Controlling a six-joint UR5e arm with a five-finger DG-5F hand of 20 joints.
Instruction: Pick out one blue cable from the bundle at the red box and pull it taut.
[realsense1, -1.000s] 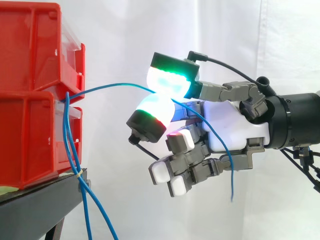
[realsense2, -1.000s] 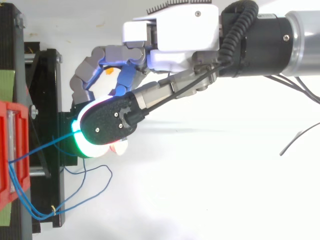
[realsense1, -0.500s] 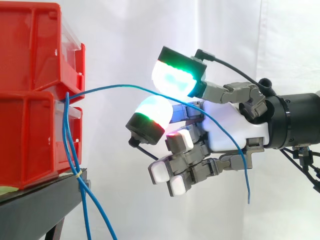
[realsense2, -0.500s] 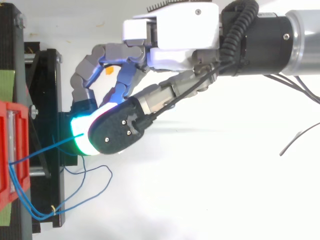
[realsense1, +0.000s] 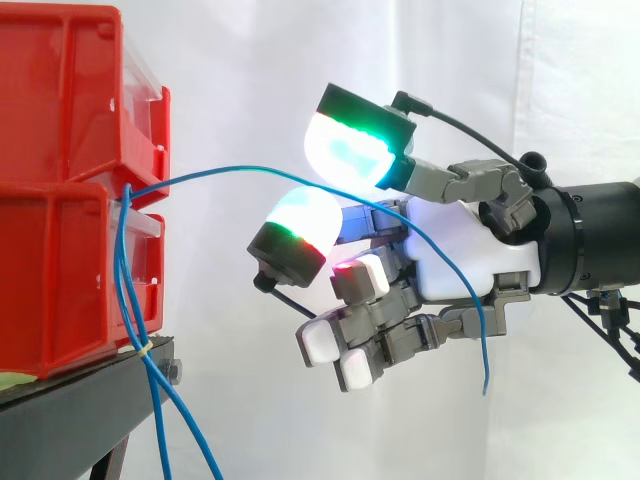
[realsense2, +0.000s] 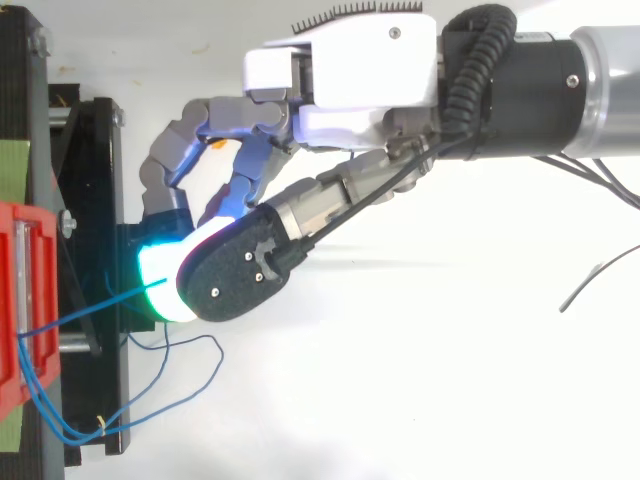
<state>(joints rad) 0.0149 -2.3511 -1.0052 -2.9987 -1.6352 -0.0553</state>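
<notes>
Two stacked red boxes (realsense1: 60, 100) stand on a black stand (realsense1: 70, 420) at the left. One blue cable (realsense1: 230, 172) arches from the gap between the boxes towards my hand (realsense1: 460, 250). It runs through the gap between two glowing pads (realsense1: 350, 150) that stand apart, neither one pressing it. From there it drapes across the palm, and its free end hangs at the lower right. The remaining fingers are curled under the palm with nothing in them. From above, the hand (realsense2: 350, 70) sits just right of the stand, with the cable (realsense2: 95, 308) leading into it.
The other blue cables (realsense1: 130, 290) hang down the lower box's front, tied by a yellow band (realsense1: 147, 345), and loop (realsense2: 190, 385) out past the stand. A white curtain hangs behind. A thin dark wire (realsense2: 590, 280) lies at the right in the top view.
The two pads that pinched the blue cable have parted, so the cable now lies loose between them. Its free end has swung outward. The hanging bundle has shifted slightly left.
</notes>
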